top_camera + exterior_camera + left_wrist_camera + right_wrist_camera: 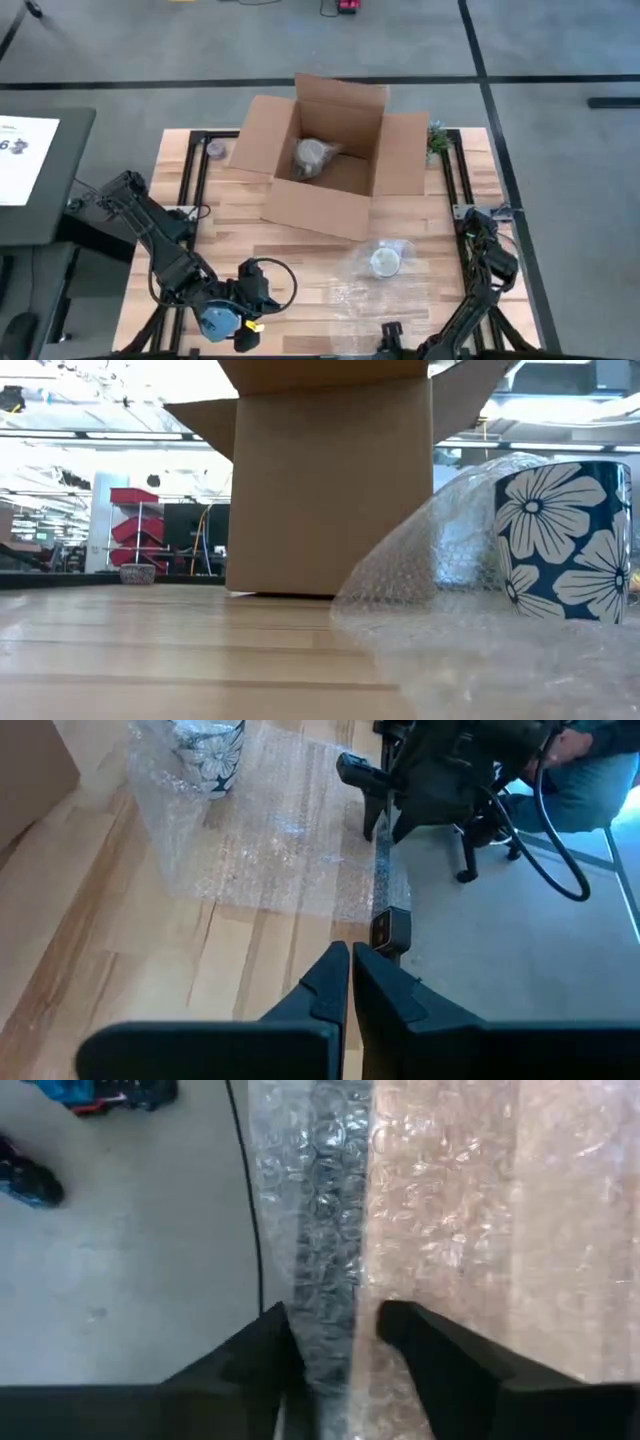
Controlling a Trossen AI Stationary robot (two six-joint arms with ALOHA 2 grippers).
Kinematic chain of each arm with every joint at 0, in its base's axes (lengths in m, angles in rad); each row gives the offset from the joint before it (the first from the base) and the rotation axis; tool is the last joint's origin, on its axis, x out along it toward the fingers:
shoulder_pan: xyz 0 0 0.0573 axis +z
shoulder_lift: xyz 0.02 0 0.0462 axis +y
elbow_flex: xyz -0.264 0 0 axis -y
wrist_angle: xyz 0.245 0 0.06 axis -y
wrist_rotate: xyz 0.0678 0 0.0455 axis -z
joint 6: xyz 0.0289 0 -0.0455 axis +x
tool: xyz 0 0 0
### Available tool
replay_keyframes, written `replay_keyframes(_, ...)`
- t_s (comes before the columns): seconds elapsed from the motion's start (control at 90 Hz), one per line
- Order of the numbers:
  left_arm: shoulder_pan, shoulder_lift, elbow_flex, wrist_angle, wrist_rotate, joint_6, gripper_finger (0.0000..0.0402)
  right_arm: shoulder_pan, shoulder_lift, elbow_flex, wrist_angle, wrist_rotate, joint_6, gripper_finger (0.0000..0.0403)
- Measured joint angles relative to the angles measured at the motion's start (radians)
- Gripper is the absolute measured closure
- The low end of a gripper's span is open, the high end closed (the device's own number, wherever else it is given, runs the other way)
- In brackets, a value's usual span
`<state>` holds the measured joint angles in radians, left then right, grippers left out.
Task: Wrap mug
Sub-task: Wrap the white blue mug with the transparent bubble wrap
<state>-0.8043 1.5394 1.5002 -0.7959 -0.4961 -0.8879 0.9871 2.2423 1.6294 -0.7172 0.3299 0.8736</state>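
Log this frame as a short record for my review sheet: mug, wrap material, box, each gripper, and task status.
mug: blue with white flowers, upright on the bubble wrap, in front of the box
bubble wrap: clear sheet spread on the table, overhanging its near edge, partly curled up beside the mug
box: open cardboard box at the table's far middle, a wrapped bundle inside
left gripper: shut, empty, at the near left of the table
right gripper: open, fingers astride the wrap's overhanging edge
status: mug not yet wrapped
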Motion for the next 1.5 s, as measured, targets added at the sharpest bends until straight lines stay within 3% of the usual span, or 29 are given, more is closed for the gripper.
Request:
replay_keyframes(0.111, 0.000, 0.000, 0.000, 0.000, 0.000, 0.001, 0.0402, -0.011, -0.026, 0.002, -0.009, -0.032, 0.000, 0.0370)
replay_keyframes(0.178, 0.000, 0.000, 0.000, 0.001, 0.000, 0.001, 0.0402, -0.019, -0.043, 0.010, -0.088, -0.033, -0.005, 0.0393)
replay_keyframes(0.311, 0.000, 0.000, 0.000, 0.001, 0.002, 0.001, 0.0402, -0.026, -0.085, 0.084, -0.169, -0.028, 0.090, 0.0397)
replay_keyframes(0.556, 0.000, 0.000, 0.000, 0.001, 0.004, 0.008, 0.0402, -0.021, -0.159, 0.182, -0.192, -0.039, 0.106, 0.0402)
replay_keyframes(0.678, 0.000, 0.000, 0.000, 0.001, 0.005, 0.012, 0.0402, -0.029, -0.191, 0.228, -0.302, 0.029, 0.168, 0.0402)
replay_keyframes(1.144, 0.000, 0.000, 0.000, 0.001, 0.005, 0.027, 0.0402, -0.126, -0.257, 0.234, -0.632, 0.143, 0.180, 0.0403)
replay_keyframes(1.5, 0.000, 0.000, 0.000, 0.001, 0.005, 0.027, 0.0402, -0.218, -0.279, 0.234, -0.785, 0.189, 0.176, 0.0403)
